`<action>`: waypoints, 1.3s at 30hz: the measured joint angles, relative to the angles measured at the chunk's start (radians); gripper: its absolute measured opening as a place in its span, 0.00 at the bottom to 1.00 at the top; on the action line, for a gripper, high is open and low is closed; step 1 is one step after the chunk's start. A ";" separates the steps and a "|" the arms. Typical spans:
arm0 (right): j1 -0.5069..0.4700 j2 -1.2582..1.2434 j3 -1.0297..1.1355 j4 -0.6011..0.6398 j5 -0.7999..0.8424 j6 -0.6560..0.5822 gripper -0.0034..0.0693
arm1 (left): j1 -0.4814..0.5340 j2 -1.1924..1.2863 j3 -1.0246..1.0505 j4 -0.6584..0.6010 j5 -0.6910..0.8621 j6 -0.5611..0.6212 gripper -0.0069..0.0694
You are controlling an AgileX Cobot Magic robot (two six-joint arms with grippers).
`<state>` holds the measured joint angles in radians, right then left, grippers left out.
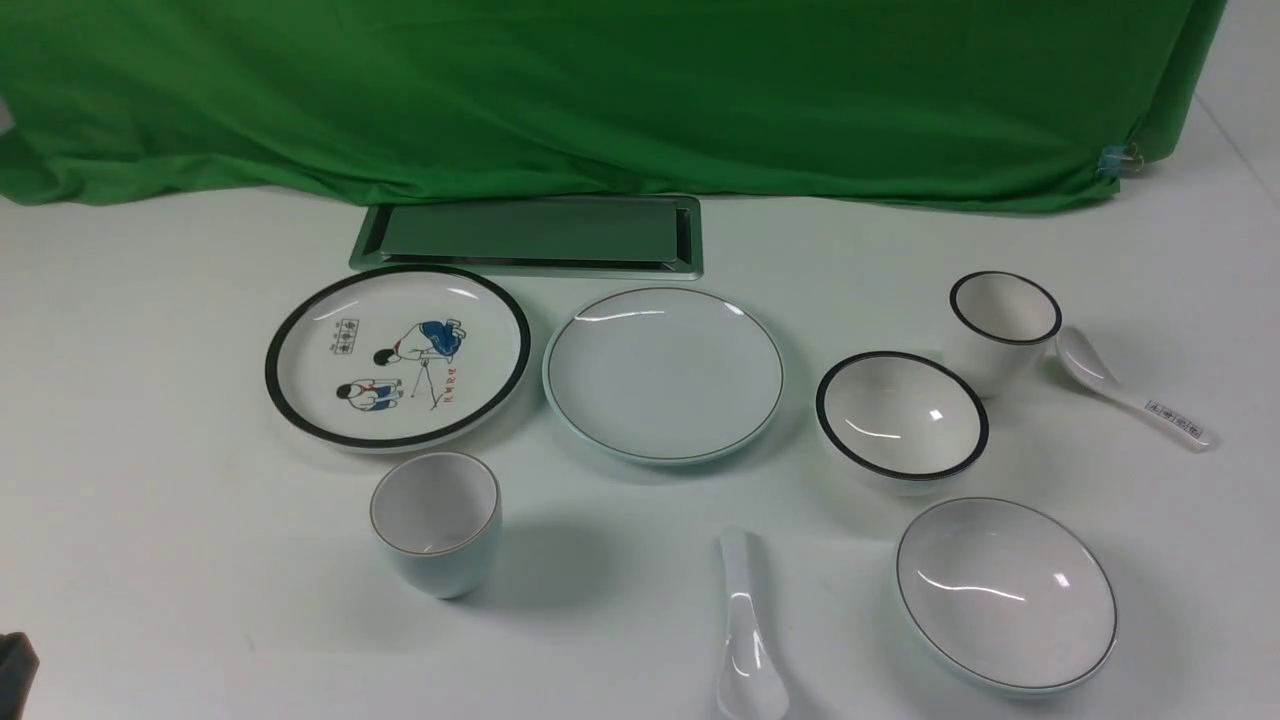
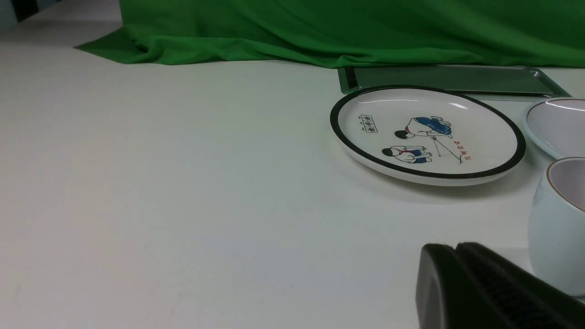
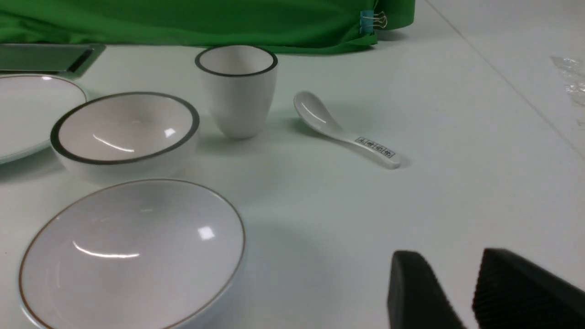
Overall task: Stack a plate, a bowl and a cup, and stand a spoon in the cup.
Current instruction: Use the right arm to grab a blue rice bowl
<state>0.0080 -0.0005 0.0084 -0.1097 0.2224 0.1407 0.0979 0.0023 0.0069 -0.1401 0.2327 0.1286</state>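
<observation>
The plain pale plate (image 1: 664,375) lies mid-table. At the front right rests the wide shallow bowl (image 1: 1005,592), large in the right wrist view (image 3: 132,253). The pale blue cup (image 1: 437,522) stands upright front left; its side shows in the left wrist view (image 2: 558,228). The plain white spoon (image 1: 745,640) lies at the front edge between cup and bowl. My left gripper (image 2: 456,249) is shut and empty, raised above the table left of the cup. My right gripper (image 3: 450,262) is open with nothing between its fingers, to the right of the bowl.
A black-rimmed cartoon plate (image 1: 397,357) lies left of the plain plate. A black-rimmed deep bowl (image 1: 902,418), a black-rimmed white cup (image 1: 1003,328) and a printed spoon (image 1: 1130,399) sit at the right. A metal tray (image 1: 528,236) lies before the green cloth (image 1: 600,90).
</observation>
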 joint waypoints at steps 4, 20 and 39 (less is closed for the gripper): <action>0.000 0.000 0.000 0.000 0.000 0.000 0.38 | 0.000 0.000 0.000 0.000 0.000 0.000 0.05; 0.000 0.000 0.000 0.000 0.000 0.036 0.38 | 0.000 0.000 0.000 0.000 0.000 0.000 0.05; 0.000 0.000 0.000 0.227 -0.134 0.807 0.38 | 0.000 0.000 0.000 -0.668 -0.136 -0.619 0.05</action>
<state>0.0080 -0.0005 0.0084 0.1168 0.0887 0.9473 0.0979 0.0023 0.0069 -0.8076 0.0964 -0.4903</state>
